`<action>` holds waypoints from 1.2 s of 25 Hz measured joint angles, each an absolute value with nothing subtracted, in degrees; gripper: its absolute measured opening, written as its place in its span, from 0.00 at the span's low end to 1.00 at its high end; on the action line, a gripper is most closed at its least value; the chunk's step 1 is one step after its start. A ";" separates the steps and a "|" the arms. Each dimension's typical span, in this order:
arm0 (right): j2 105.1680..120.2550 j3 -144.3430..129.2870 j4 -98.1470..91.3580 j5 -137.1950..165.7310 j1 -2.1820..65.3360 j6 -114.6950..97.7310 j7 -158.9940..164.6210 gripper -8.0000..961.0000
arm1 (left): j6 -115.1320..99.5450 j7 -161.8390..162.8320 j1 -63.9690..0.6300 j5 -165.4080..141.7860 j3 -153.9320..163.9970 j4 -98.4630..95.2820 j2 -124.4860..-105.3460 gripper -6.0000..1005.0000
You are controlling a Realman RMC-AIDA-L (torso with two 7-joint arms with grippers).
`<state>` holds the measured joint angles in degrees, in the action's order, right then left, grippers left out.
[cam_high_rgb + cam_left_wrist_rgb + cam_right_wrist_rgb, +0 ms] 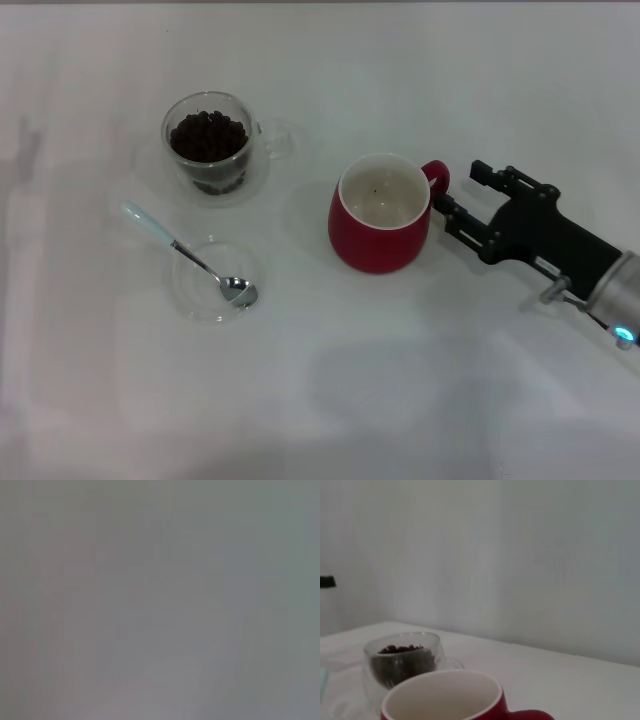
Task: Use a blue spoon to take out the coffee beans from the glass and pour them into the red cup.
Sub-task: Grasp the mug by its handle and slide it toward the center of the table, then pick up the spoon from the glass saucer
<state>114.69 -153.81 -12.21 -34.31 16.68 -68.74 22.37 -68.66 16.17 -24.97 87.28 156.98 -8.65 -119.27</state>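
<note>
The glass (212, 150) stands at the back left, filled with dark coffee beans (207, 136). In front of it the blue spoon (188, 256) lies slanted, its silver bowl resting in a flat clear dish (210, 283) and its pale handle pointing to the back left. The red cup (382, 214) stands in the middle with a white, nearly empty inside. Its loop handle (438, 178) points right, toward my right gripper (460, 190), which is open with its black fingertips on either side of the handle's outer end. The right wrist view shows the red cup (445, 700) up close and the glass (402, 662) behind it. Of my left gripper only a black tip shows, at the left edge of that view.
The white table (320, 400) carries only these items. The left wrist view shows a plain grey surface with nothing distinct in it. A pale wall (520, 555) rises behind the table in the right wrist view.
</note>
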 joint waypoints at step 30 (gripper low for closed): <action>114.97 -136.29 0.38 -34.37 11.80 -87.40 30.73 0.66 | -75.88 78.23 -17.84 58.54 157.67 8.64 -118.05 0.87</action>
